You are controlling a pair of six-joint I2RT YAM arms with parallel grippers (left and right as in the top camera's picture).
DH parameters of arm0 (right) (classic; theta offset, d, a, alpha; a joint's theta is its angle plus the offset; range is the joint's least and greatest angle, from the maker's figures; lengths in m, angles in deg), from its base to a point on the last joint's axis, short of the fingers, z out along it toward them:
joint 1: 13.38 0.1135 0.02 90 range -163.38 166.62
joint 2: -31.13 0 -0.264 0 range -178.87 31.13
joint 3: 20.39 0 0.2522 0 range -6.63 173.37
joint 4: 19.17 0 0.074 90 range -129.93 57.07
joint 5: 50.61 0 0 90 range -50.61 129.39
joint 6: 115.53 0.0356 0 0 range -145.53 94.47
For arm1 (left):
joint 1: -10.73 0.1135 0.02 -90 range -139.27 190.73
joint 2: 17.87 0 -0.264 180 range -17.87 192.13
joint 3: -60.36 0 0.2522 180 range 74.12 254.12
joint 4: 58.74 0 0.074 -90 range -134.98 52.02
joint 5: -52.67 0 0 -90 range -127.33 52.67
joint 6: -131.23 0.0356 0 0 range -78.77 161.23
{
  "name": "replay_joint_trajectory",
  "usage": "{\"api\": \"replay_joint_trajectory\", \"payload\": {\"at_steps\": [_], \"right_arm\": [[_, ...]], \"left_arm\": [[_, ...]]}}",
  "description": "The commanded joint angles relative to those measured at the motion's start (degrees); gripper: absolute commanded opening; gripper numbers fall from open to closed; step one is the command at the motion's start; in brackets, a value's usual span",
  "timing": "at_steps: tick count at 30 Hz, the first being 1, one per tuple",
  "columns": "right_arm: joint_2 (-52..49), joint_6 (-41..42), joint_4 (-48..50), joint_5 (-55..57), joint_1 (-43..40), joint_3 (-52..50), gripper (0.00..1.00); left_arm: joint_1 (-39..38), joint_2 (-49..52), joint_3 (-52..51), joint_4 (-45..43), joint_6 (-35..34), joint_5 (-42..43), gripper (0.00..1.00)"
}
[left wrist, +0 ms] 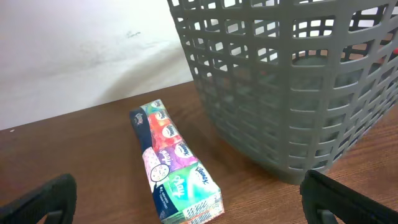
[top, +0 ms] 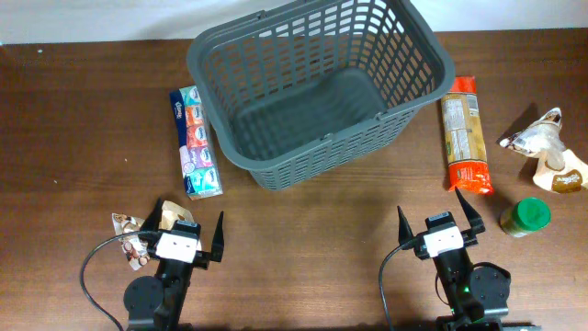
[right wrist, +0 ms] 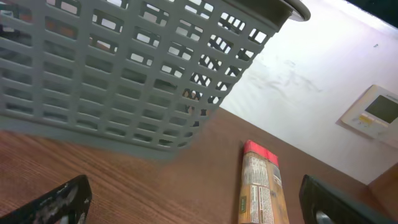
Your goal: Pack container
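The container, a large dark grey lattice basket, stands empty at the back middle of the table; it also shows in the left wrist view and right wrist view. A colourful tissue pack lies left of it, also in the left wrist view. A long orange cracker pack lies right of it, also in the right wrist view. My left gripper and right gripper are open and empty near the front edge.
A small snack packet lies by the left gripper. A crumpled brown-and-white bag and a green-lidded jar sit at the far right. A white wall runs behind the table.
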Motion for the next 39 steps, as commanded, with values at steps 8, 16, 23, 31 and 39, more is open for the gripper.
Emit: {"api": "replay_joint_trajectory", "payload": {"at_steps": [8, 16, 23, 31, 39], "right_arm": [[0.68, 0.66, -0.46, 0.94, 0.52, -0.26, 0.99], [0.68, 0.66, -0.46, 0.94, 0.52, -0.26, 0.99], [0.68, 0.66, -0.39, 0.09, 0.55, -0.26, 0.99], [0.68, 0.94, -0.35, -0.17, 0.59, -0.26, 0.99], [0.68, 13.77, 6.38, 3.87, 0.57, 5.22, 0.99]], "left_arm": [[0.28, -0.61, -0.48, -0.17, 0.90, -0.02, 0.99], [0.28, -0.61, -0.48, -0.17, 0.61, 0.39, 0.99], [0.28, -0.59, -0.46, -0.57, -10.95, 7.15, 0.99], [0.28, -0.59, -0.39, -0.92, -11.93, 21.86, 0.99], [0.31, -0.28, 9.53, 1.55, -12.81, 17.70, 0.99]]}}
